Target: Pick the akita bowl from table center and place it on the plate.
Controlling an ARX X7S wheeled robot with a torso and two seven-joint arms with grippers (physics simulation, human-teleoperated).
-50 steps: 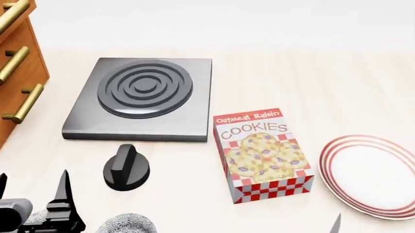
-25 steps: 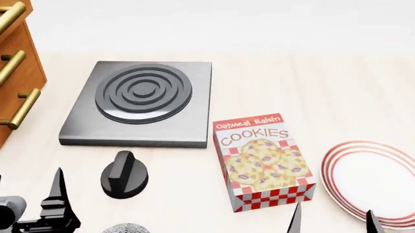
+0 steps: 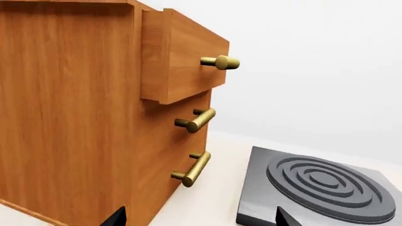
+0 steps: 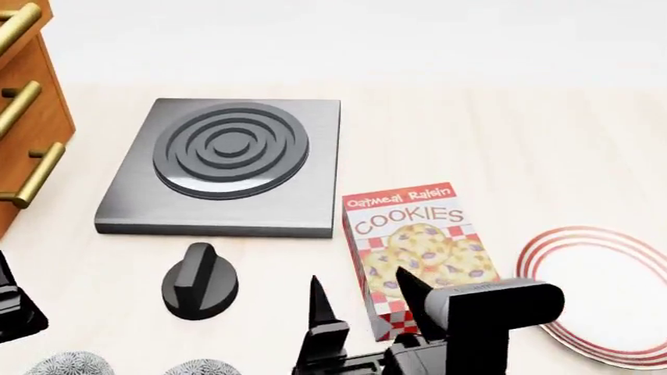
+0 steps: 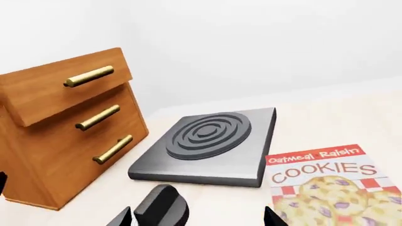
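Note:
Two speckled grey-black rims show at the bottom edge of the head view. The akita bowl (image 4: 203, 367) is the one nearer the middle, and an identical bowl (image 4: 68, 365) sits to its left. The plate (image 4: 610, 293), white with red rings, lies at the right edge, partly behind my right arm. My right gripper (image 4: 363, 295) stands open above the table, between the akita bowl and the cookie box, holding nothing. In its wrist view the right gripper (image 5: 197, 217) points toward the black knob. My left gripper (image 3: 197, 219) is open and empty, facing the drawer unit.
A black knob (image 4: 200, 281) stands left of the right gripper, and a cookie box (image 4: 422, 254) lies just behind it. A grey burner slab (image 4: 224, 160) sits further back. A wooden drawer unit (image 4: 26, 117) with brass handles fills the left edge.
My right arm has swung left from the lower right corner to the bottom centre, now covering part of the plate. The left gripper has slid to the left edge, uncovering the second bowl.

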